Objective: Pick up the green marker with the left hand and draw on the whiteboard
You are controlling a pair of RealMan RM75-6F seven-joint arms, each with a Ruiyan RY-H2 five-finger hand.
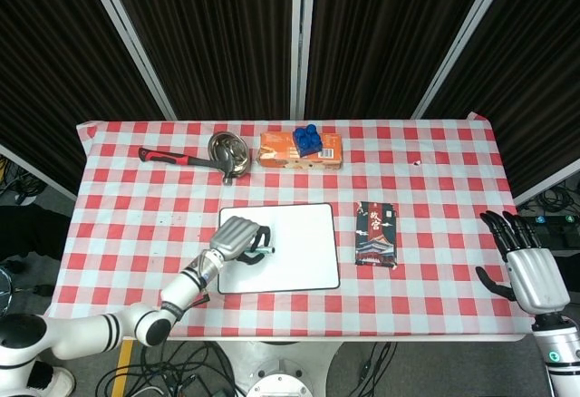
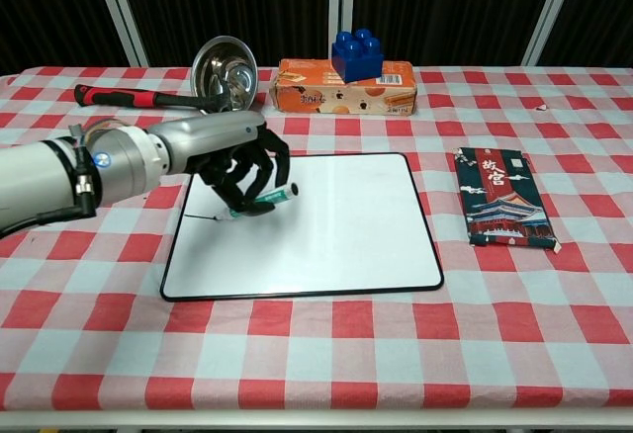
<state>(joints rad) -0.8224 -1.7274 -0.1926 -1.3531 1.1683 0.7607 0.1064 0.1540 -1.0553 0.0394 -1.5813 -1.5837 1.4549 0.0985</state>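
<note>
My left hand grips the green marker over the left half of the whiteboard. The marker lies tilted, its tip low at the board near a short dark line by the board's left edge. My right hand hovers open at the table's far right edge, holding nothing; the chest view does not show it.
A steel bowl, a red-handled hammer and an orange box with a blue brick on it stand along the back. A dark printed packet lies right of the whiteboard.
</note>
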